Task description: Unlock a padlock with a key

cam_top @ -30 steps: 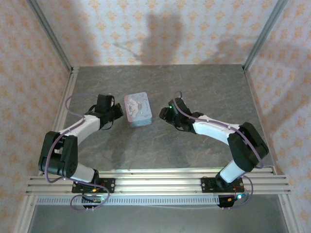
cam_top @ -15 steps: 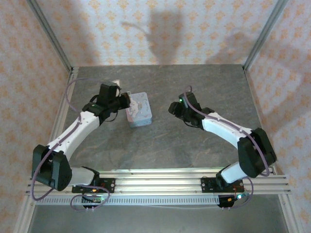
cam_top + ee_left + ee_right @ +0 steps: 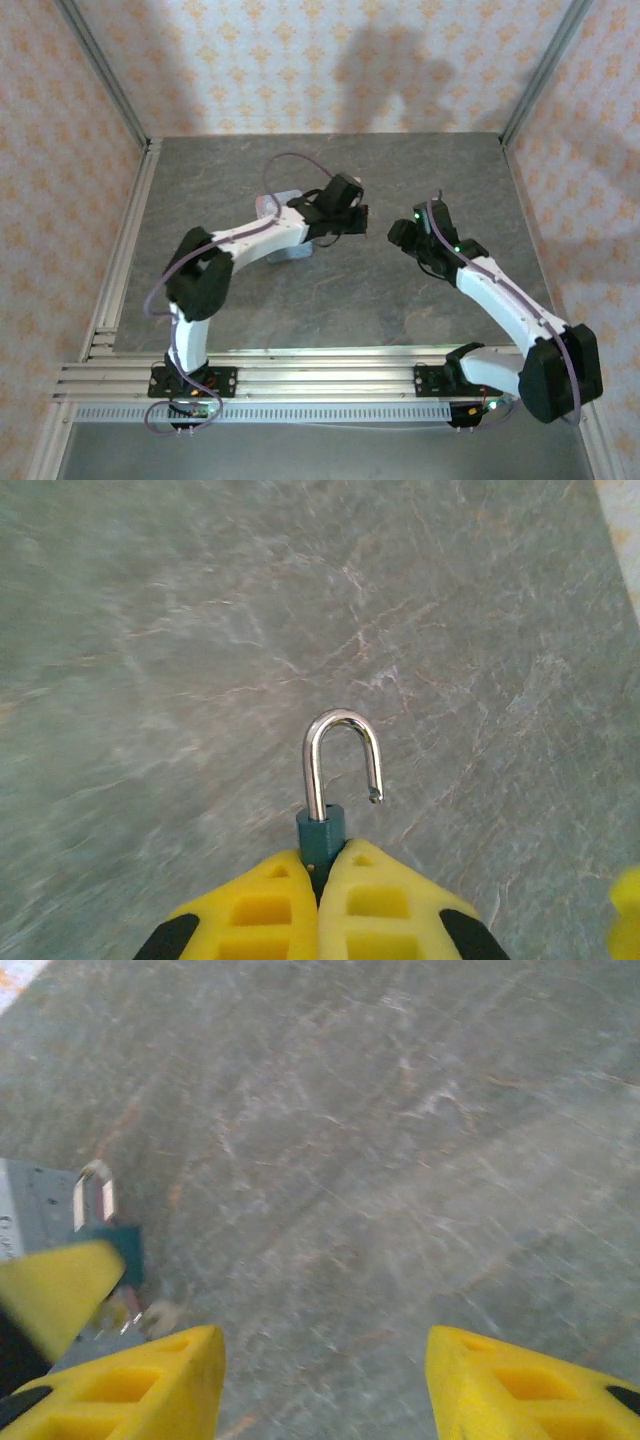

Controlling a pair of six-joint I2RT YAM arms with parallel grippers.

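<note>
I have two arms and two grippers over one grey marbled table (image 3: 440,170), with one padlock and one grey-lilac block in reach. From above, my left arm bends at the elbow and reaches to the middle of the table, with a purple cable (image 3: 290,160) looping over it. My left forearm lies across the grey-lilac block (image 3: 288,254) and hides most of it, leaving a pinkish corner and a grey edge showing. My left gripper (image 3: 352,216) sits just right of that block. In my left wrist view the left gripper (image 3: 322,855) has its yellow fingers pressed together on the padlock (image 3: 320,832), clamping its small dark teal body. The silver shackle (image 3: 343,716) rises from the body in a hoop: its left leg enters the body and its right end hangs free in the air, so the lock is open. Bare table (image 3: 200,630) lies beyond it. Further right, a short gap from the left one, my right gripper (image 3: 398,235) points toward the centre. In my right wrist view the right gripper (image 3: 320,1340) has its yellow fingers wide apart with nothing between them. At that view's left edge one finger (image 3: 55,1290) of my left gripper covers part of the padlock (image 3: 125,1250), with the block (image 3: 35,1205) behind it. A small pale thing (image 3: 155,1315) beside it is too blurred to name.
</note>
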